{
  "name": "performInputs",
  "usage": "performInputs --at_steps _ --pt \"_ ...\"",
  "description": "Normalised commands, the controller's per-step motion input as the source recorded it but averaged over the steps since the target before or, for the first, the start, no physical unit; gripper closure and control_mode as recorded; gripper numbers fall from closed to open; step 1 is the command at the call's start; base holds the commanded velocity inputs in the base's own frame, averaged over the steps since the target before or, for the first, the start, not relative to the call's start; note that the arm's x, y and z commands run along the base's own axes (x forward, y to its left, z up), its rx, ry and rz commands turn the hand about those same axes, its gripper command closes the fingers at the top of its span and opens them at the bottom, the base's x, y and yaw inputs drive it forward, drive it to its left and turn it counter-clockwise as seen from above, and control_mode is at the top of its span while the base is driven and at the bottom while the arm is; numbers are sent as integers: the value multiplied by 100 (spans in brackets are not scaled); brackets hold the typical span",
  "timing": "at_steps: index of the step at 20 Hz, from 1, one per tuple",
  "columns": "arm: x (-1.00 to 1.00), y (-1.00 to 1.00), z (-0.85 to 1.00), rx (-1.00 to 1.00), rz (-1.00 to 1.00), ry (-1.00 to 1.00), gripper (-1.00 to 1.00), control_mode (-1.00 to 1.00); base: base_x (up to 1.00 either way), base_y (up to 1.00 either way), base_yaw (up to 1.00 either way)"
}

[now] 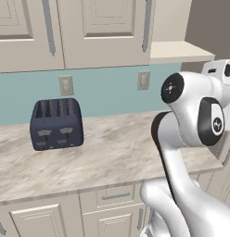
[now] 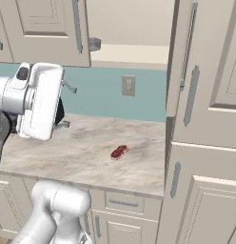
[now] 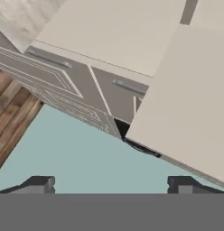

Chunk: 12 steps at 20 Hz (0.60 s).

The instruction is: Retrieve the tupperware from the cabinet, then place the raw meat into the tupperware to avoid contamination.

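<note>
My gripper point(image 3: 111, 182) is spread wide with nothing between the fingertips point(image 3: 41, 182); from the hand view it hangs up by the cabinet point(image 2: 44, 28), tilted so the shelf underside and teal wall show ahead.

Taking the counter point(image 1: 121, 157) as my landmark, near to far: its front edge runs above the drawer fronts, and the stone just behind that edge is bare. The meat point(image 2: 119, 152) lies flat on the counter, toward the front, with open stone all around it and the tall unit point(image 2: 205, 143) standing well to its right. Farther back and well off to the left sits the toaster point(image 1: 56, 123), near the wall. Above the counter's back edge, the open cabinet shelf point(image 2: 132, 53) shows beige, a door point(image 2: 184, 57) swung out edge-on at its right.
</note>
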Motion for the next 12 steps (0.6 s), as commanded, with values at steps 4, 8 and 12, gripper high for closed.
performInputs --at_steps 4,8,12 --pt "1 21 -10 17 0 -23 -100 -100 0 0 0" --pt "-6 9 -14 15 0 -22 -100 -100 0 0 0" --pt "-16 6 -20 12 0 -22 -100 -100 0 0 0"
